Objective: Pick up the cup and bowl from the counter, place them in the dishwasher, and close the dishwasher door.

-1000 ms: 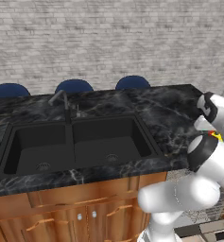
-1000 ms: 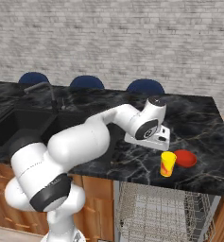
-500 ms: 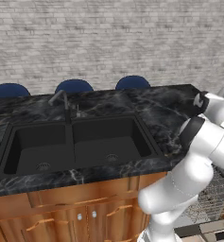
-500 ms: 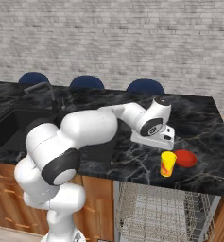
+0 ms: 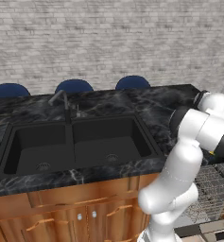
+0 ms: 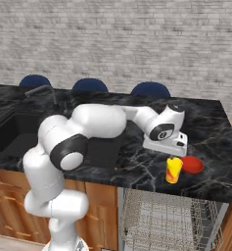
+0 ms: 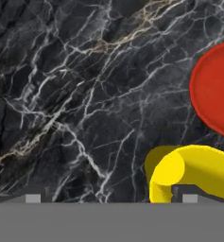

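The yellow cup (image 6: 173, 169) stands near the front edge of the black marble counter (image 6: 137, 166), and the red bowl (image 6: 192, 164) lies just right of it, close beside or touching. My gripper (image 6: 175, 151) hovers just above and behind the cup, jaws open and empty. In the hand view the cup (image 7: 193, 175) lies at the lower right, by one fingertip (image 7: 189, 198), and the bowl (image 7: 215, 90) is cut off by the right edge. Below the counter the dishwasher (image 6: 166, 220) stands open with its grey wire rack out. The dishwasher door (image 5: 205, 229) lies folded down.
A black double sink (image 5: 75, 146) with a faucet (image 5: 61, 101) fills the counter's left part. Three blue stool tops (image 6: 150, 89) line the far side before a brick wall. Brown wooden cabinets (image 5: 75, 212) sit under the sink.
The arm has reached further right, bringing the hand closer over the cup. The jaws have stayed open. Cup and bowl have not moved.
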You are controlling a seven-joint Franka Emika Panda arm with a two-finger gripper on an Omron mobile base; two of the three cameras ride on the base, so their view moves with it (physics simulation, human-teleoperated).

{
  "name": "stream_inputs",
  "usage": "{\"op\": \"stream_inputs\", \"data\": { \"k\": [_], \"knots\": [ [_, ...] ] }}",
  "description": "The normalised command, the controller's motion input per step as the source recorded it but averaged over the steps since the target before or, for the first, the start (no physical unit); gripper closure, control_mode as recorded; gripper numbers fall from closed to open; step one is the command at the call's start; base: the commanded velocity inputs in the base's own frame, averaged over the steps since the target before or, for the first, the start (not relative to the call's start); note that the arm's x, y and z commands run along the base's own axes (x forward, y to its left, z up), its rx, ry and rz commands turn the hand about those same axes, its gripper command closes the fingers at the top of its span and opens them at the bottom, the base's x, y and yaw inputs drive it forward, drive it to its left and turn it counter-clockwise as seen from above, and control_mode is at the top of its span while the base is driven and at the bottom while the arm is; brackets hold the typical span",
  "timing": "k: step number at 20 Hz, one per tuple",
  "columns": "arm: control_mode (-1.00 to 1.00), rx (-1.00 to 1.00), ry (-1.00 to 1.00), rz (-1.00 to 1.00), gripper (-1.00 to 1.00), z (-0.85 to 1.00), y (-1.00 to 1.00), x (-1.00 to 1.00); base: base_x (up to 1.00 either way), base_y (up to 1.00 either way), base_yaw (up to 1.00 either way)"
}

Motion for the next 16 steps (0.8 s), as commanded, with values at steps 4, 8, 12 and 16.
{"op": "stream_inputs", "data": {
  "k": [4,8,12,16],
  "knots": [
    [-1.00,0.00,0.02,0.00,-1.00,-0.31,-0.17,0.18,0.00,0.00,0.00],
    [-1.00,0.00,0.01,0.00,-1.00,-0.27,-0.19,0.17,0.00,0.00,0.00],
    [-1.00,0.00,0.00,0.00,-1.00,-0.19,-0.22,0.19,0.00,0.00,0.00],
    [-1.00,0.01,0.00,0.00,-1.00,-0.10,-0.23,0.24,0.00,0.00,0.00]
  ]
}}
